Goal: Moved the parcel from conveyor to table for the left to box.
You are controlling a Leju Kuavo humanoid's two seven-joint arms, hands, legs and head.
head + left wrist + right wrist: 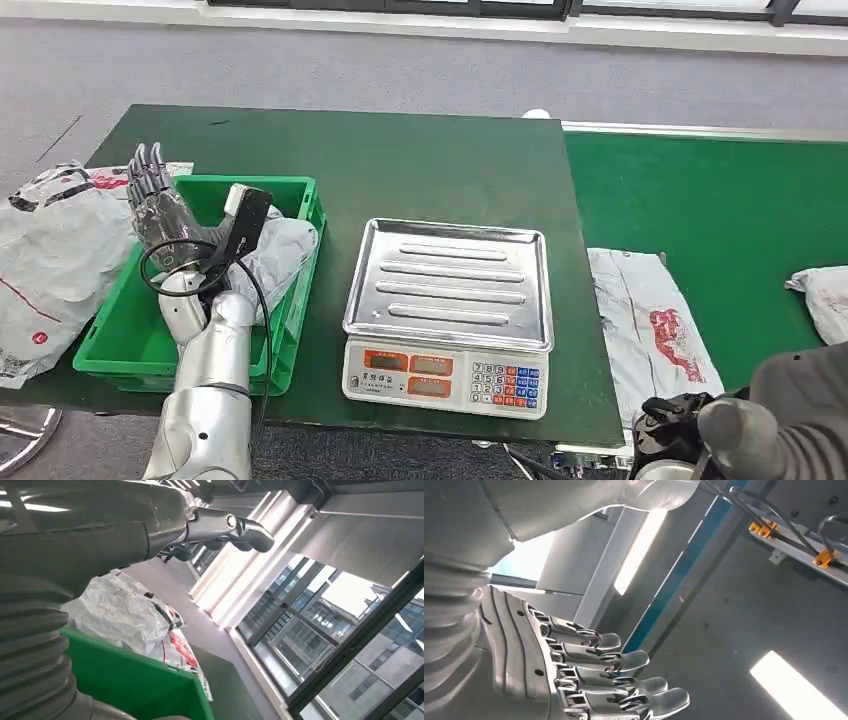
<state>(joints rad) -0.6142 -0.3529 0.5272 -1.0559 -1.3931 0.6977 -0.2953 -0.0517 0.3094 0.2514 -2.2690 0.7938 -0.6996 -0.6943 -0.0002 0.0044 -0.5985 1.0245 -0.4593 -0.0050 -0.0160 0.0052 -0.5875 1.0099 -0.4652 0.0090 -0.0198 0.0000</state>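
A grey-white parcel point(285, 250) lies inside the green bin point(120, 340) at the table's left. My left hand point(155, 205) is raised over the bin's far left corner with its fingers straight and apart, holding nothing; its thumb point(235, 530) sticks out in the left wrist view. Another flat white parcel with red print point(645, 320) lies on the green conveyor point(720, 200) just right of the table. My right arm point(760, 425) hangs low at the near right, below the conveyor's edge. My right hand point(574, 665) has its fingers stretched out, empty, facing the ceiling.
A silver-topped weighing scale point(448, 300) stands mid-table beside the bin. A pile of white parcels point(50, 260) lies left of the bin, and this pile point(120, 610) appears behind the bin wall point(130, 685). One more parcel point(820, 300) sits at the conveyor's right edge.
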